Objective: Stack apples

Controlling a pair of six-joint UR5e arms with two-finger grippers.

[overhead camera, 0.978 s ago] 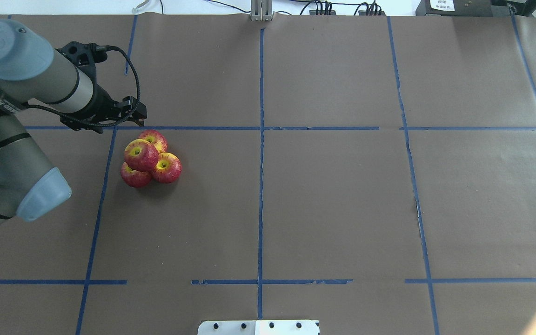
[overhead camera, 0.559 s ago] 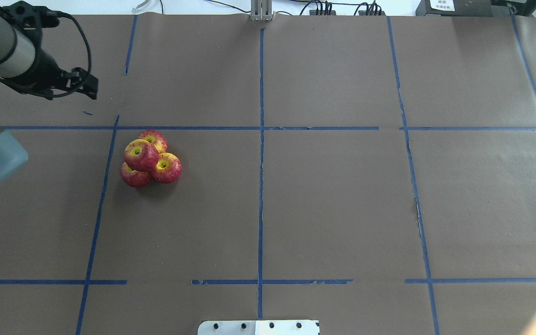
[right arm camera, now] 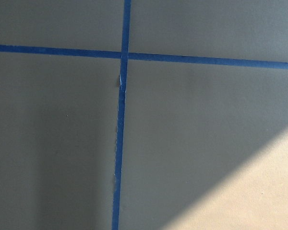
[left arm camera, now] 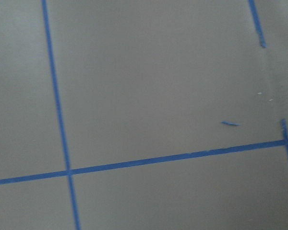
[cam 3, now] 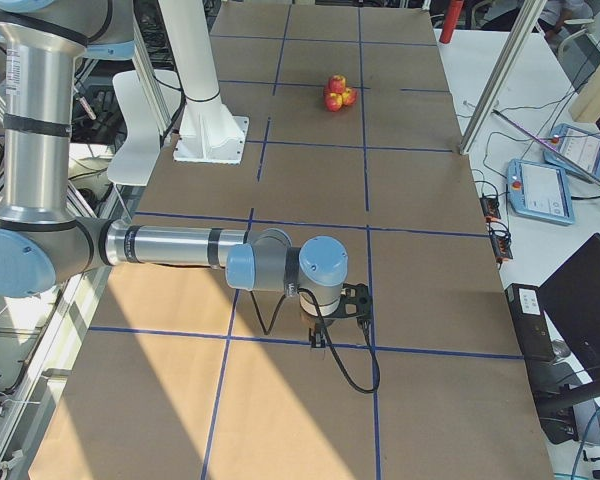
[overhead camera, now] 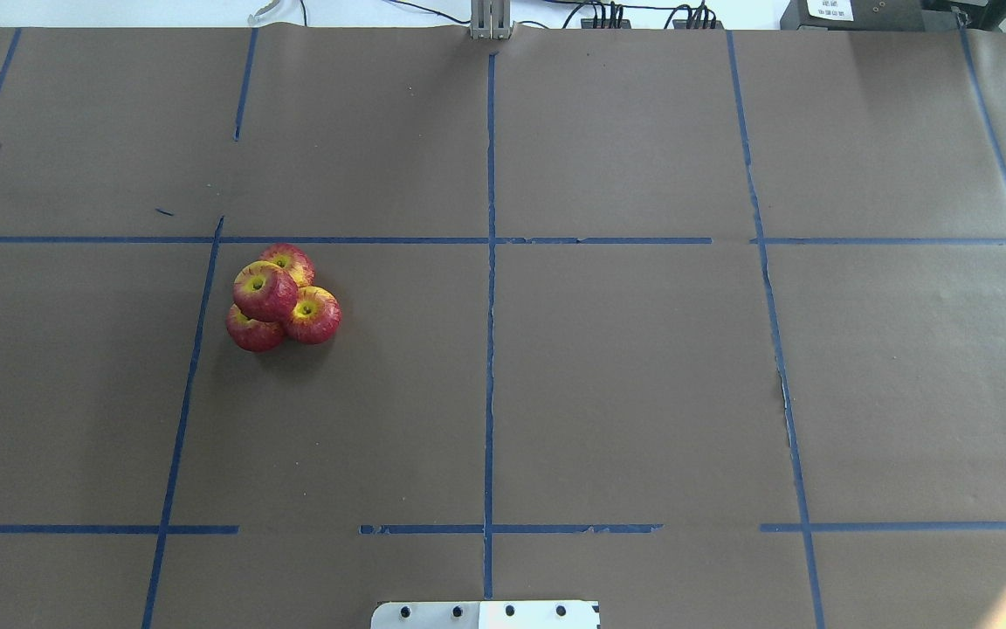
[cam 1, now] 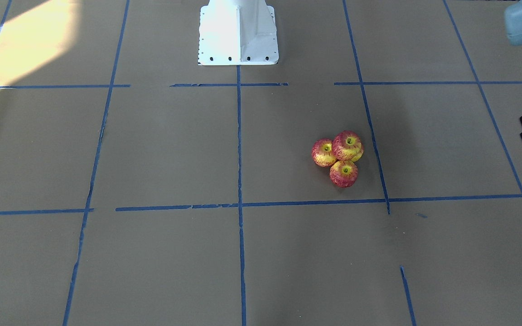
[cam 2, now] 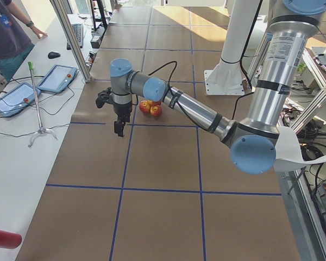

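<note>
1. The four apples lay together in one small pile on the brown surface. The pile was in the robot's left half, just beside a corner of the blue tape lines.
2. Three of them sat on the surface and touched each other. The top apple rested on these three, upright, with its yellow-green dimple turned up.
3. In the front-facing view the top apple hid most of one lower apple, so only a yellow edge of it showed.
4. The left end effector hung well apart from the pile, on the side toward the table's left end, with its fingers pointing down over the surface near a tape line. The overhead view showed only a small black part of it at the left edge.
5. I could not tell how far the left end effector was open. Its wrist camera showed only brown surface and tape lines.
6. The right end effector was at the opposite end of the table, far from the apples, pointing down close to a tape crossing. It appeared only in the right side view, so I could not tell its opening, but it held nothing.
7. The white base stood at the middle of the robot's edge of the surface.
</note>
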